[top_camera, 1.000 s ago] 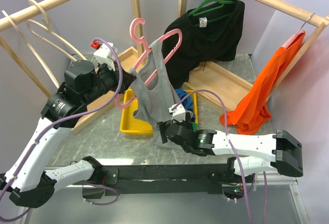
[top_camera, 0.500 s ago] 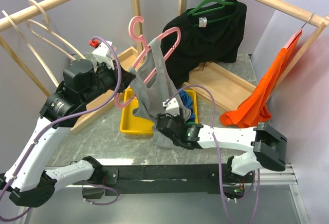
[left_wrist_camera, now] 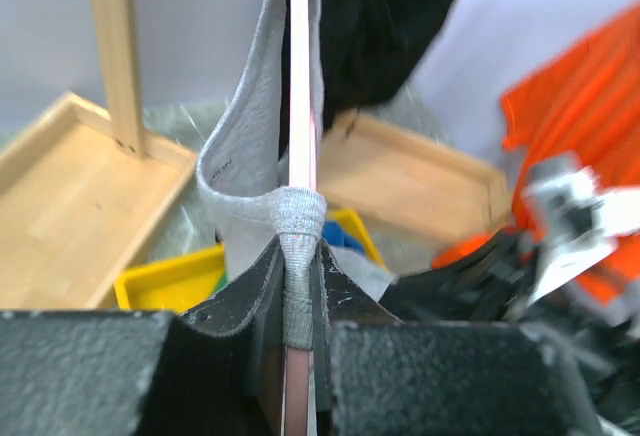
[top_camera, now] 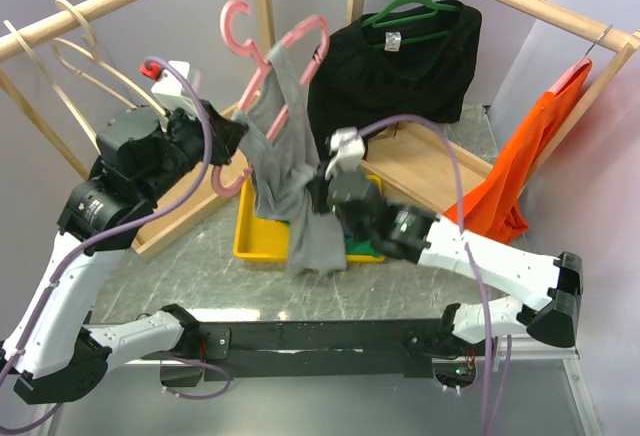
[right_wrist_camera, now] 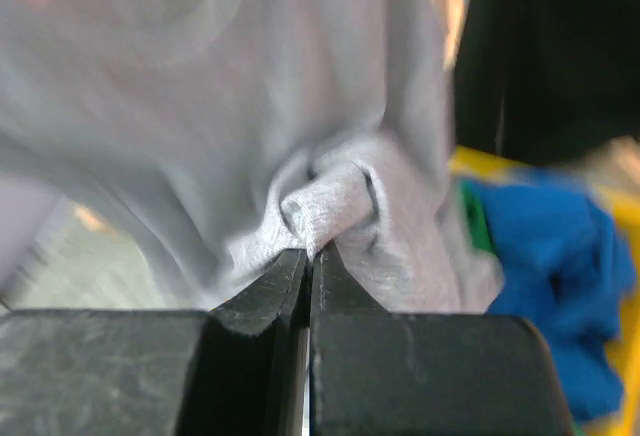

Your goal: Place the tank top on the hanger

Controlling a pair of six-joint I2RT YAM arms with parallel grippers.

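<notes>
The pink hanger (top_camera: 300, 41) is held up in the air at the middle left, its hook (top_camera: 236, 18) pointing up. The light-grey tank top (top_camera: 285, 171) hangs from it by one strap and droops toward the table. My left gripper (top_camera: 235, 141) is shut on the hanger's lower bar with a grey strap pinched in as well; the left wrist view shows the pink bar (left_wrist_camera: 300, 76) and the strap (left_wrist_camera: 298, 218) between the jaws of that gripper (left_wrist_camera: 298, 251). My right gripper (top_camera: 318, 201) is shut on a fold of the tank top (right_wrist_camera: 200, 106), its closed tips (right_wrist_camera: 310, 251) biting the cloth.
A yellow bin (top_camera: 256, 241) with blue cloth (right_wrist_camera: 560, 266) sits under the tank top. A black garment (top_camera: 400, 76) on a green hanger and an orange top (top_camera: 520, 166) hang from the wooden rails. Cream hangers (top_camera: 80, 56) hang at the left. Wooden trays (top_camera: 440, 171) lie behind.
My right gripper has closed on the tank top's fabric and lifted it up and back. The left arm has raised the hanger and shifted it left.
</notes>
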